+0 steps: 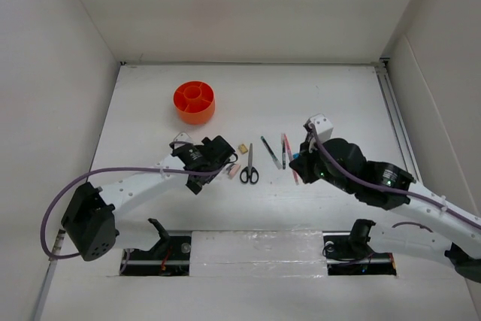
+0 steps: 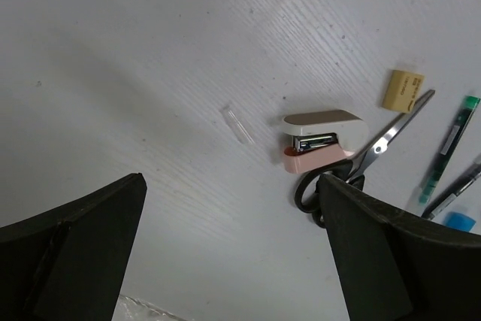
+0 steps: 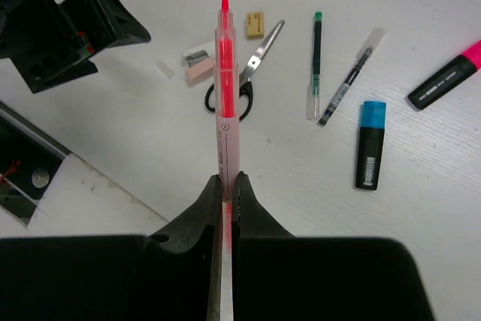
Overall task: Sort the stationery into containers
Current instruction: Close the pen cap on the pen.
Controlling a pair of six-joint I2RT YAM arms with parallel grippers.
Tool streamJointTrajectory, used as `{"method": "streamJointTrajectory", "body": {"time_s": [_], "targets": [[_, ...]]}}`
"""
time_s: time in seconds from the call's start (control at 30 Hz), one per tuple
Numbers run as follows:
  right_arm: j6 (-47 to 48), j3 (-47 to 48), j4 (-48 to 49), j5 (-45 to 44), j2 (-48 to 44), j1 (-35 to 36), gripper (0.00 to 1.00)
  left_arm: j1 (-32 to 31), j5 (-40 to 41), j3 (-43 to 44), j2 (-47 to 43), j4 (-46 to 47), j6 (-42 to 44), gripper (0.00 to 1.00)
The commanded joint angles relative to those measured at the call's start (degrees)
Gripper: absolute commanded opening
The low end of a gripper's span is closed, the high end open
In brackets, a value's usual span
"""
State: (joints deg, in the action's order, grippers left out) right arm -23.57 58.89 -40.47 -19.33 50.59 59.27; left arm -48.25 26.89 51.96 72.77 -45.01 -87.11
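My right gripper is shut on the thin pink pen and holds it above the table; it also shows in the top view. My left gripper is open and empty, low over bare table just left of a pink-and-white stapler and the black-handled scissors. A tan eraser lies beyond them. Two slim dark pens, a blue-capped marker and a pink-capped marker lie on the table. The orange tub stands at the far left.
A small clear cap lies left of the pink-and-white stapler. The left gripper sits close beside the scissors. White walls enclose the table on three sides. A rail runs along the right edge.
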Motion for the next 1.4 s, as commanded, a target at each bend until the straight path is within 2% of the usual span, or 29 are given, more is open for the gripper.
{"method": "streamJointTrajectory", "body": {"time_s": [0.0, 0.23, 0.43, 0.5, 0.53, 0.63, 0.7, 0.8, 0.83, 0.9, 1.0, 1.37], "targets": [[1.86, 1.49, 0.04, -0.53, -2.16, -0.20, 0.00, 0.09, 2.28, -1.52, -1.06, 2.64, -6.76, 0.95], [2.91, 2.01, -1.19, 0.08, -3.92, -0.20, 0.00, 0.61, -0.78, -1.52, 5.80, 5.46, -9.12, 0.91], [3.45, 0.17, -0.66, 3.33, -5.76, -0.20, 0.00, 1.67, -2.46, -3.62, 7.21, 8.98, -11.23, 0.82], [3.45, -0.53, -0.66, 3.34, -5.76, -0.20, 0.00, 1.67, -2.46, -3.63, 7.21, 8.98, -12.02, 0.82], [4.05, -0.53, -0.66, 3.34, -5.76, -0.20, 0.00, 1.67, -2.46, -3.63, 7.21, 8.98, -12.03, 0.75], [4.06, -0.53, -0.66, 3.86, -5.76, -0.20, 0.00, 2.19, -2.46, -4.94, 7.21, 8.98, -13.69, 0.74], [4.59, -0.53, -0.06, 4.39, -5.76, -0.20, 0.00, 2.19, -2.46, -5.64, 7.21, 8.98, -14.22, 0.66], [5.12, -0.53, -0.05, 4.92, -5.24, -0.20, 0.00, 2.19, -2.46, -6.17, 8.52, 8.45, -15.54, 0.64], [5.12, -0.53, 0.47, 5.44, -5.24, -0.20, 0.00, 2.19, -2.46, -6.17, 8.53, 7.93, -16.07, 0.61], [5.64, -1.06, 0.48, 5.45, -4.71, -0.20, 0.00, 2.81, -2.46, -6.78, 9.05, 7.92, -16.07, 0.61], [5.64, -1.06, 0.48, 6.50, -4.71, -0.20, 0.00, 3.34, -2.46, -7.32, 9.05, 8.45, -16.07, 0.55], [6.17, -1.06, 0.48, 8.96, -5.24, -0.20, 0.00, 4.66, -1.93, -6.79, 13.71, 10.12, -15.02, 0.55]]}}
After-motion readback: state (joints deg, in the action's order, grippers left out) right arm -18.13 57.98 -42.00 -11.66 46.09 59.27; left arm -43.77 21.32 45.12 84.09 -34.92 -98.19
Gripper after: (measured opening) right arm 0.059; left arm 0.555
